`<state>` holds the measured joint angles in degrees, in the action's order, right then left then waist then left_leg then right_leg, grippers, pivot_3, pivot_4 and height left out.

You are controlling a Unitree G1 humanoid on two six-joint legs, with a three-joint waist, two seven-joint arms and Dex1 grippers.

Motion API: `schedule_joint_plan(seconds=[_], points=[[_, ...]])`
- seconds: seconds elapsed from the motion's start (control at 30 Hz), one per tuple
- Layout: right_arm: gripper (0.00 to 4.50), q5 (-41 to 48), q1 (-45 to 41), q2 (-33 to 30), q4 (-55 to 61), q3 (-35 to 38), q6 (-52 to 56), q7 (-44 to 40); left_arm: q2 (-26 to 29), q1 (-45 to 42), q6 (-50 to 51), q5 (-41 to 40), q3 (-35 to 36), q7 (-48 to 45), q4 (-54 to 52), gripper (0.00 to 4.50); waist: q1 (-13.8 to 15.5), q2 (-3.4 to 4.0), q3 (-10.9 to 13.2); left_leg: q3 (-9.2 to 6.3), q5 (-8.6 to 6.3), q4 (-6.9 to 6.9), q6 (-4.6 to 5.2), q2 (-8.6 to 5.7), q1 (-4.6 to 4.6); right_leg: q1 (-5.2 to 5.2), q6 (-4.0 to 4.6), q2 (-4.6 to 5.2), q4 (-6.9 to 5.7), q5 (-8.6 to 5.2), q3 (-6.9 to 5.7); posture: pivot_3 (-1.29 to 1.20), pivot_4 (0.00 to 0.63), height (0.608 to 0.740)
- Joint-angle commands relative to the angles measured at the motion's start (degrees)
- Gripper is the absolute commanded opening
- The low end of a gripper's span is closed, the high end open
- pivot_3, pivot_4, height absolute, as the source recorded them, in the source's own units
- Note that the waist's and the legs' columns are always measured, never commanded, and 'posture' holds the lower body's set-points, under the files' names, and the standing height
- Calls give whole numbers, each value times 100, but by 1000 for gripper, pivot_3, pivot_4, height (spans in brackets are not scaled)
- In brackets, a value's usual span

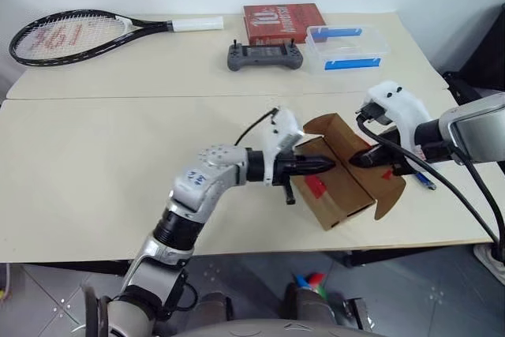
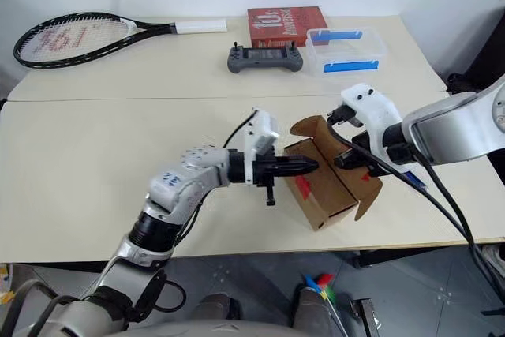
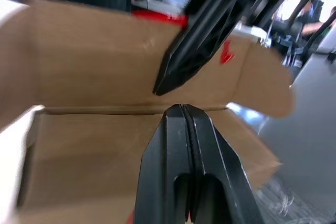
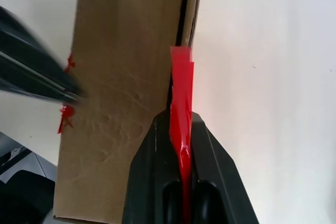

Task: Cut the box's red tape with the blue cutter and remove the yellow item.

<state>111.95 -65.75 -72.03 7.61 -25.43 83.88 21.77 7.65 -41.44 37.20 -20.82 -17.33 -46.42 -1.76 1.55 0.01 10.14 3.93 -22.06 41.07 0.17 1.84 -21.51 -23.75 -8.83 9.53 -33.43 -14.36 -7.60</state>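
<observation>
**On the Worktop: Opened Carton and Both Pincers**

At the near right of the cream worktop (image 1: 95,163) lies the brown cardboard box (image 1: 341,187), its flaps folded up and out, one at the far side and one at the right.

Item: red tape (image 4: 181,103). A strip runs up from between my right pincer's fingers, which are clamped on it; red scraps also cling to the carton's top face and the right flap.

Item: my left pincer (image 1: 327,166). Fingers pressed together, holding nothing, pointing level to the right, tip over the box at the open seam.

Item: my right pincer (image 1: 359,159). Angled down at the box from the right, its tip close to the left one's, closed on the tape strip.

Item: blue cutter (image 1: 424,180). Lying on the worktop just right of the carton, partly hidden behind my right arm.

Item: yellow plush. I cannot tell where it is.

Far side of the worktop: tennis racket (image 1: 71,37), grey handheld controller (image 1: 265,56), red printed box (image 1: 282,21), clear container with blue clips (image 1: 346,47).
</observation>
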Motion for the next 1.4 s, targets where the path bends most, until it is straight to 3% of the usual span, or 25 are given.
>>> schedule_joint_plan(seconds=[0.03,0.23,0.4,0.53,0.73,0.93,1.3,1.4], points=[[21,105,131,-158,190,-5,-161,20,-30,26,-316,234,-191,41,-17,0,0,0,0,0,0,0,0,0,-1,0,0,0,1,0,0,0,150,740],[21,105,375,-318,394,105,-392,-66,-69,201,-859,751,-461,283,471,0,16,-1,0,0,0,9,1,1,1,4,0,0,1,0,3,0,150,740],[21,105,618,-692,269,309,-320,-184,160,337,-650,672,-382,182,223,0,46,-1,-1,-3,-2,12,3,1,1,6,1,0,1,0,3,0,150,740],[21,-724,589,-809,-516,680,102,-795,960,639,-121,519,-344,-258,-217,0,28,1,-2,-3,-2,2,4,2,4,4,2,0,2,0,1,0,150,740],[21,-1968,608,-537,-762,1036,684,-1804,1168,903,-68,558,-246,-136,-300,0,91,5,-5,-1,-1,22,8,1,1,9,8,1,2,-2,13,0,150,740],[21,-2656,1068,-144,-538,1401,862,-2467,965,1107,-123,511,100,273,-422,0,140,6,-5,0,-1,24,10,0,-2,6,14,0,1,4,16,0,150,740],[21,-3321,2246,871,116,2641,812,-2247,1251,1216,85,533,272,442,-579,0,130,7,-5,2,-1,3,8,0,-10,-8,4,0,0,9,-2,0,150,740],[690,-3200,2749,1146,218,3342,640,-1946,1422,1162,351,436,379,390,-653,0,137,7,-5,2,0,6,6,0,-9,-6,3,0,-2,9,-3,0,150,740]])
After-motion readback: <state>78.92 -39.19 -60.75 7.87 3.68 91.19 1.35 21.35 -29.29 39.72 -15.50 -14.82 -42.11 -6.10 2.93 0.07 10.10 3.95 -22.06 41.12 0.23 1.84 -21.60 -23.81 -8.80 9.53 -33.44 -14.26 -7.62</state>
